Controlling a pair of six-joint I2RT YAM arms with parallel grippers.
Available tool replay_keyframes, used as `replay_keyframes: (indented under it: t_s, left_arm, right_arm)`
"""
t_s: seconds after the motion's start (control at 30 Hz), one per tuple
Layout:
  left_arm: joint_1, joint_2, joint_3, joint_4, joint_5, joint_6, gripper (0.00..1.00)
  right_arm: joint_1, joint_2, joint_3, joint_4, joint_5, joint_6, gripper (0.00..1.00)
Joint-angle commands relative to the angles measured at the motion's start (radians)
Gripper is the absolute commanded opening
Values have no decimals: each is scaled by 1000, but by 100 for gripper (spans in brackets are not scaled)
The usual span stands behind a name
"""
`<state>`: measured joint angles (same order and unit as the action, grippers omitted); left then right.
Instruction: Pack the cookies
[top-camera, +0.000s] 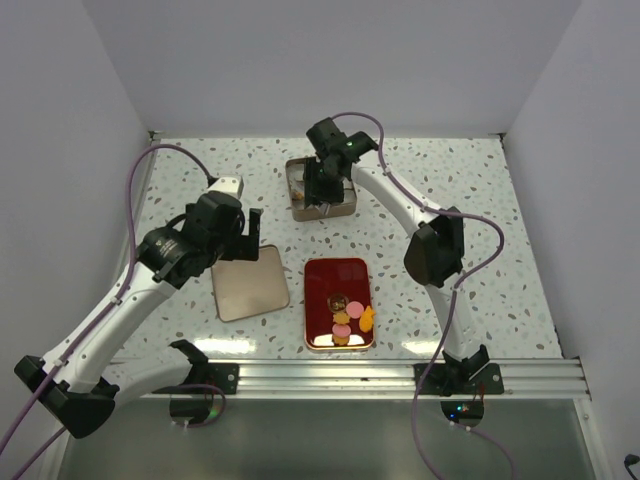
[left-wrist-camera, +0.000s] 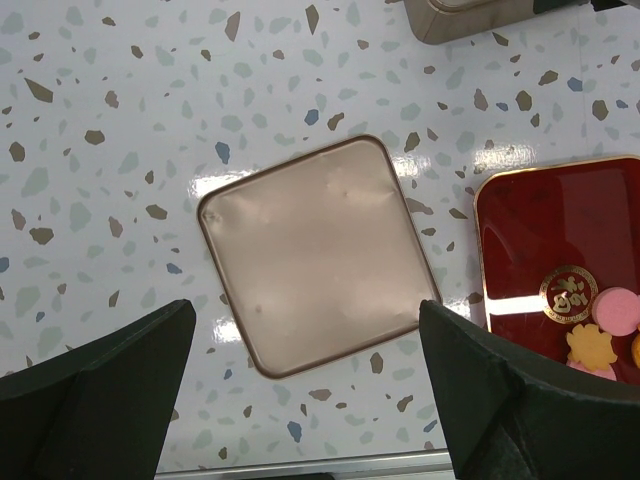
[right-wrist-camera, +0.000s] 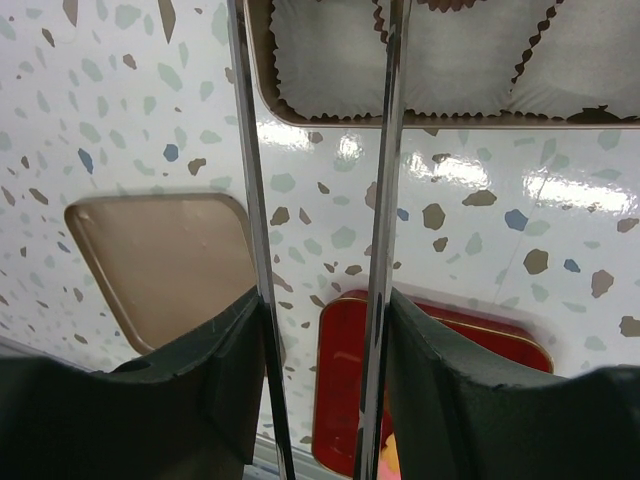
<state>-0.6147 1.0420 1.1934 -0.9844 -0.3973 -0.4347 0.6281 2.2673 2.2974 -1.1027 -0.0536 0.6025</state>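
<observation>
Metal tongs (right-wrist-camera: 384, 200) gripped by right end effector (right-wrist-camera: 322, 310) over far tin (top-camera: 293, 190); left end effector (left-wrist-camera: 305, 320) gaping, empty. Risks dropping tongs through slack squeeze, stranding cookies (top-camera: 343, 325).

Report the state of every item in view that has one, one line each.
left gripper: open, empty, above the lid.
right gripper: part open, holding the tongs.
tongs: held, blades apart, reaching over the tin.
tin: open, lined with paper cups.
lid: off, flat on the table.
red tray: cookies clustered at its near end.
cookies: most on the red tray, at least one in the tin.
</observation>
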Motion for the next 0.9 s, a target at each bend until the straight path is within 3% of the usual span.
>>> replay_keyframes:
  t_s: [0.0, 0.33, 0.7, 0.87]
  left_arm:
    - [7, -5, 38, 15, -8, -2, 100]
    - [7, -13, 34, 27, -11, 1, 100]
    - [7, -57, 11, 33, 28, 25, 100]
    - [7, -85, -12, 38, 72, 25, 100]
  right_arm:
    - [-1, -31, 33, 9, -17, -9, 50]
    - [-2, -156, 21, -46, 14, -7, 48]
    - [41, -561, -435, -126, 126, 17, 45]
    - [191, -718, -651, -212, 169, 81, 44]
